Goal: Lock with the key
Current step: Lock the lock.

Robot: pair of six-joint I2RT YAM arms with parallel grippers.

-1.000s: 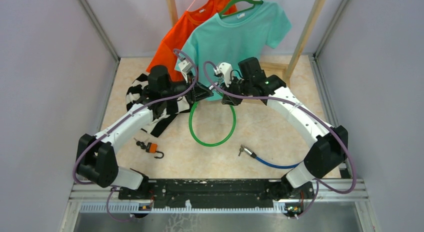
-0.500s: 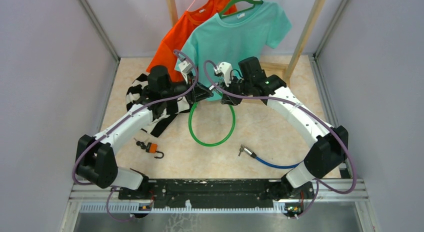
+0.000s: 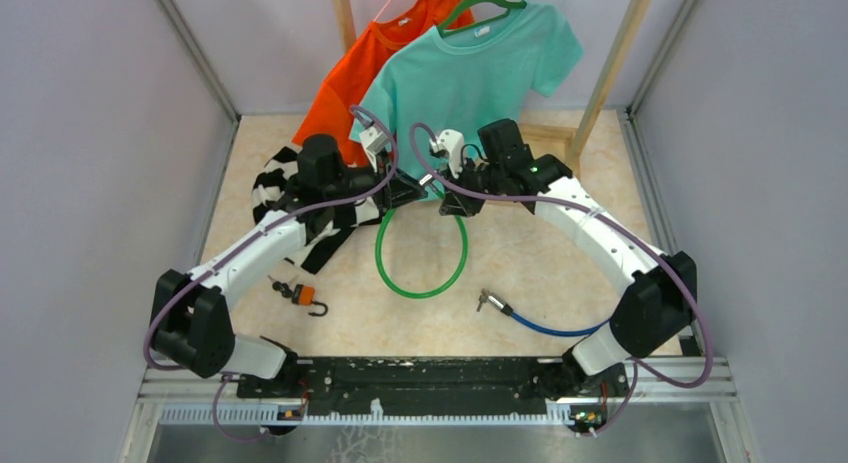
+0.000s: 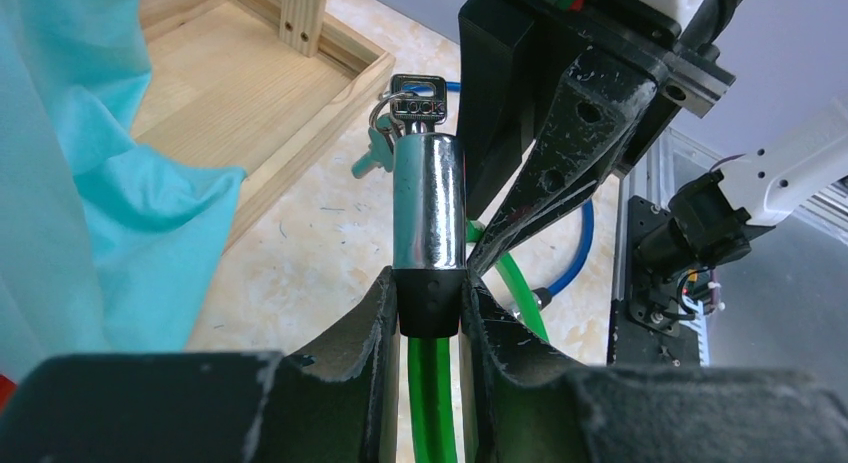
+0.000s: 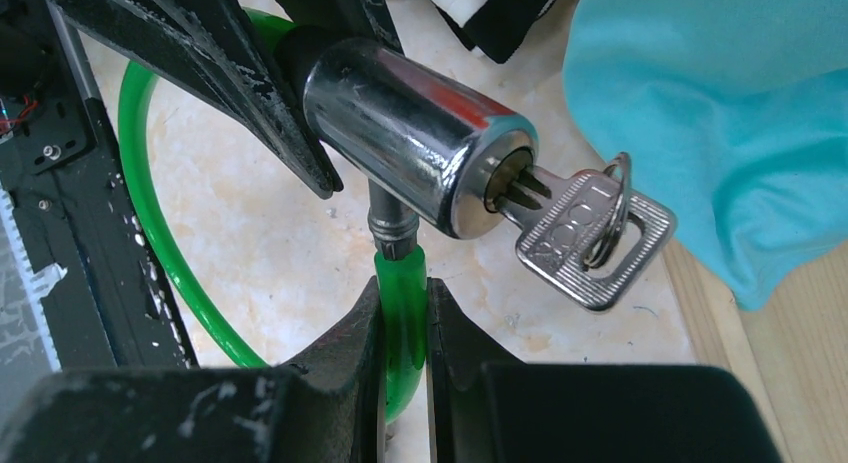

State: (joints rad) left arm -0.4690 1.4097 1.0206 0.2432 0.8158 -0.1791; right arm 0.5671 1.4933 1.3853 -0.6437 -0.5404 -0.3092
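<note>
Chrome lock cylinder [image 5: 410,133], clenched by your left claw [image 4: 428,295]; its key [image 5: 588,245] projects along the long axis, away from your left claw, while your right claw [image 5: 402,301] grasps the green cable [image 5: 145,198].

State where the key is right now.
In the right wrist view the key sticks out of the lock, right of centre, beside the teal shirt; the left gripper holds that lock.
</note>
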